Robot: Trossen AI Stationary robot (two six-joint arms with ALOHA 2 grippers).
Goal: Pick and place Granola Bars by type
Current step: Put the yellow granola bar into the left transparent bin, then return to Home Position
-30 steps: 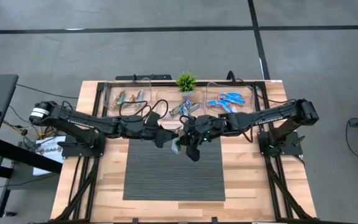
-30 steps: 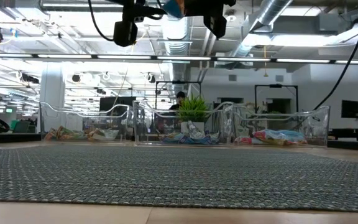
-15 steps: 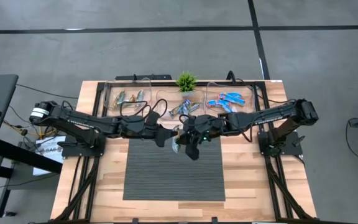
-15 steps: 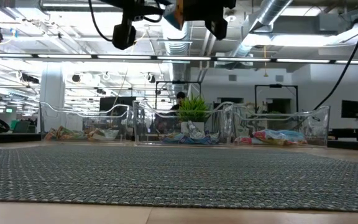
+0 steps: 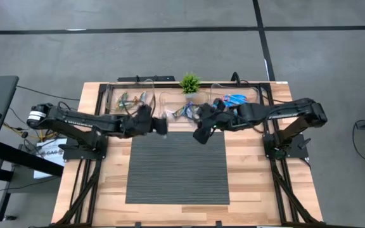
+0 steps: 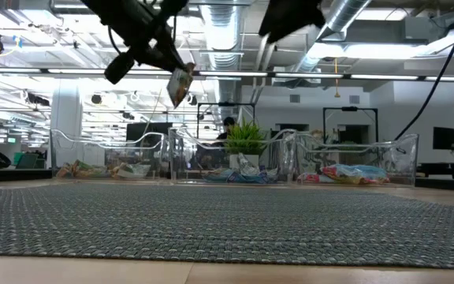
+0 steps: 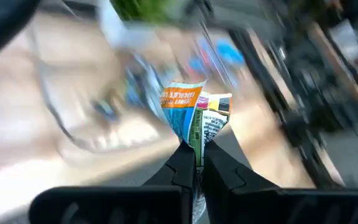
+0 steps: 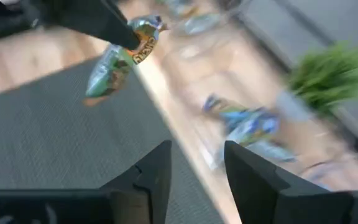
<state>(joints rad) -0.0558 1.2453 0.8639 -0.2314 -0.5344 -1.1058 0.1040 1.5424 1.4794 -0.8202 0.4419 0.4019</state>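
A granola bar (image 7: 194, 112) in a tan-green and orange wrapper hangs in the air above the far edge of the grey mat (image 5: 177, 168), with my left gripper (image 7: 195, 152) shut on it. The low view shows the same bar (image 6: 180, 84) high above the table. My right gripper (image 8: 194, 165) stands open with nothing between its fingers, a little to the right of the bar and above the mat's far right corner (image 5: 201, 134). Other bars lie sorted in three clear bins: left (image 5: 127, 98), middle (image 5: 184, 111) and right (image 5: 233, 99). My left gripper pinches the bar between its two fingers near one crimped end (image 7: 196, 144). The fingers slant downward from the table's left. The rest of the bar (image 8: 114, 65) sticks out and droops past the fingertips, tilted and lifted clear of the mat.
The three bins stand in a row along the table's far edge, with a small green plant (image 5: 189, 82) behind the middle one. The mat covers the table's middle, with bare wood on both sides. A person shows far off in the room (image 6: 228, 125).
The two grippers met over the mat's far part, with the bar in the right one. My left gripper has shut on the bar and carried it toward the table's left and far edge. My right gripper has opened, let go and drawn back up and to the right.
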